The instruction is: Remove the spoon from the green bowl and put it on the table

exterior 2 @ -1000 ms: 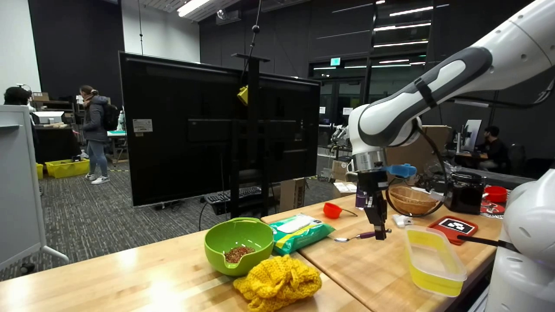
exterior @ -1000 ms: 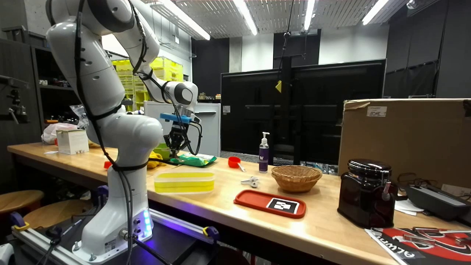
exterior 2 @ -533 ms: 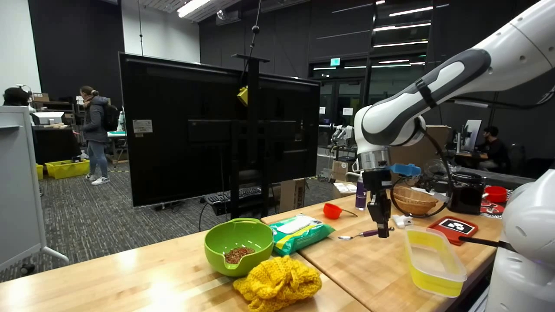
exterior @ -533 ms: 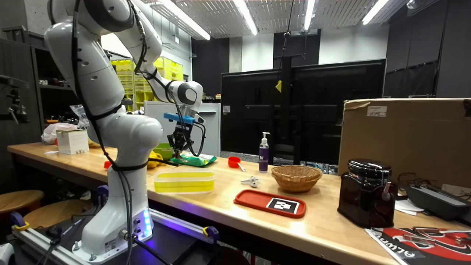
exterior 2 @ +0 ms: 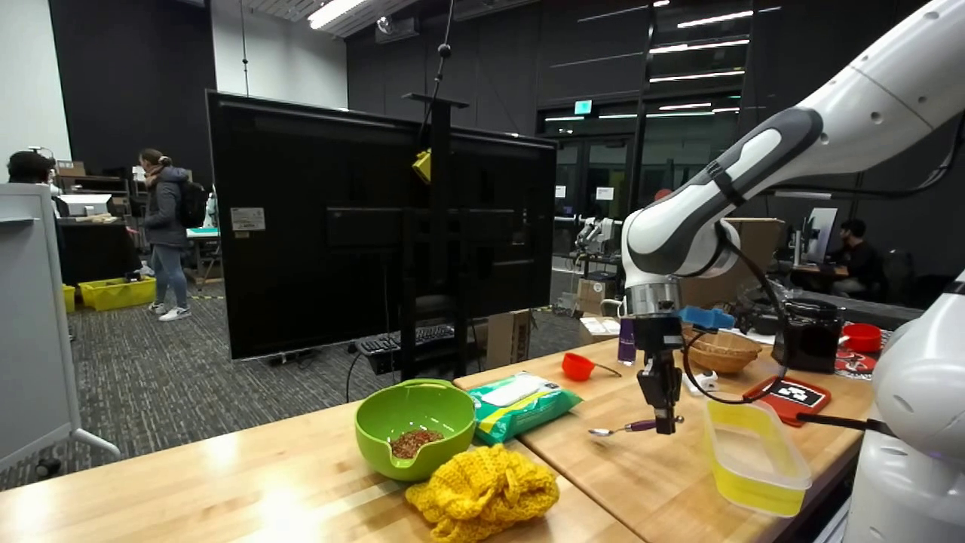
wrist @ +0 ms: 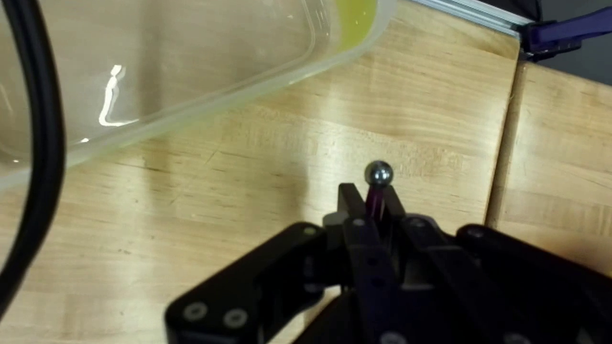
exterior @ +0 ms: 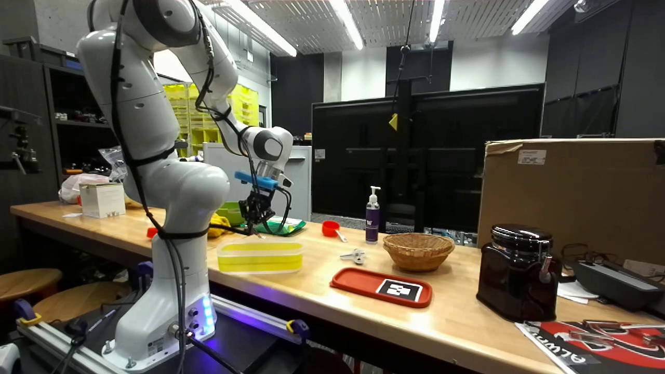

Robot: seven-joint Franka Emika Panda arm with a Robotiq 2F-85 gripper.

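1. In an exterior view, the spoon [exterior 2: 639, 426], silver-headed and purple-handled, is held over the table [exterior 2: 188, 490], outside the green bowl [exterior 2: 379, 452], whose reddish-brown contents [exterior 2: 415, 443] show only here.
2. In an exterior view, the gripper [exterior: 249, 229] shows small and dark, the spoon barely discernible.
3. In the wrist view, its fingers [wrist: 351, 201] pinch the handle, whose round metal knob juts clearly past them.

The robot's arm [exterior: 148, 106] rises from its base [exterior: 156, 317], bends at a high elbow [exterior: 176, 21] and slopes down to the wrist [exterior 2: 671, 241], beneath which the gripper [wrist: 372, 198] points downward, its two fingers [wrist: 350, 198] close together and nearly parallel.
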